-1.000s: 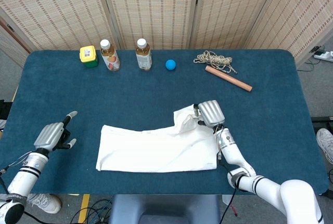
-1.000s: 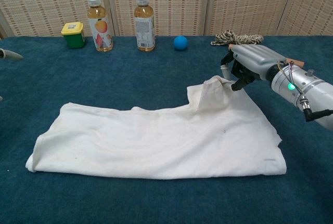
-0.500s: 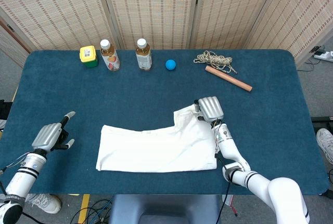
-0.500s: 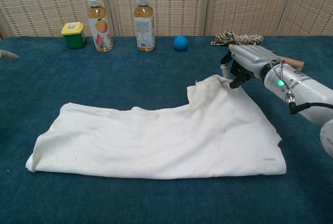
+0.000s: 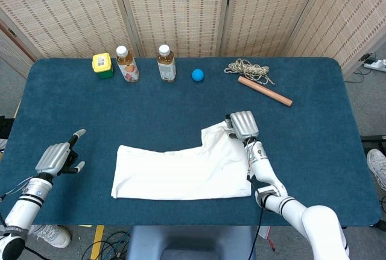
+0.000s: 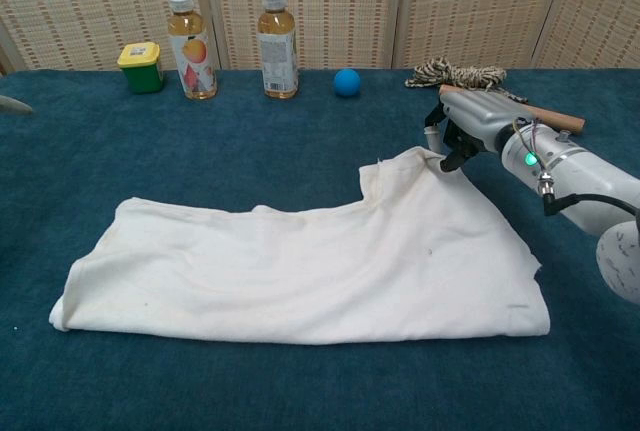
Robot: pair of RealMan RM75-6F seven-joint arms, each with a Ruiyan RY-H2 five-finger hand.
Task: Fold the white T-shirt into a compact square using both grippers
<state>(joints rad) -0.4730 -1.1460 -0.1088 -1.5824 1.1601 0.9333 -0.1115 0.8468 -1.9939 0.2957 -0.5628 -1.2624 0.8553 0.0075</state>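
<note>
Blue table (image 5: 313, 133): right hand (image 5: 243, 125) pinches T-shirt (image 5: 181, 172) corner; left hand (image 5: 55, 158) spread, idle.

No text, brand or number can be read anywhere in either view. The two bottles carry printed wrappers: the left bottle (image 6: 188, 33) has a white label with an orange fruit picture, the right bottle (image 6: 277, 32) a pale label with small print too blurred to make out. The yellow lid of the green jar (image 6: 141, 66) bears a small sticker whose marks are illegible in both views. The white T-shirt (image 6: 300, 269) shows no legible print or tag
</note>
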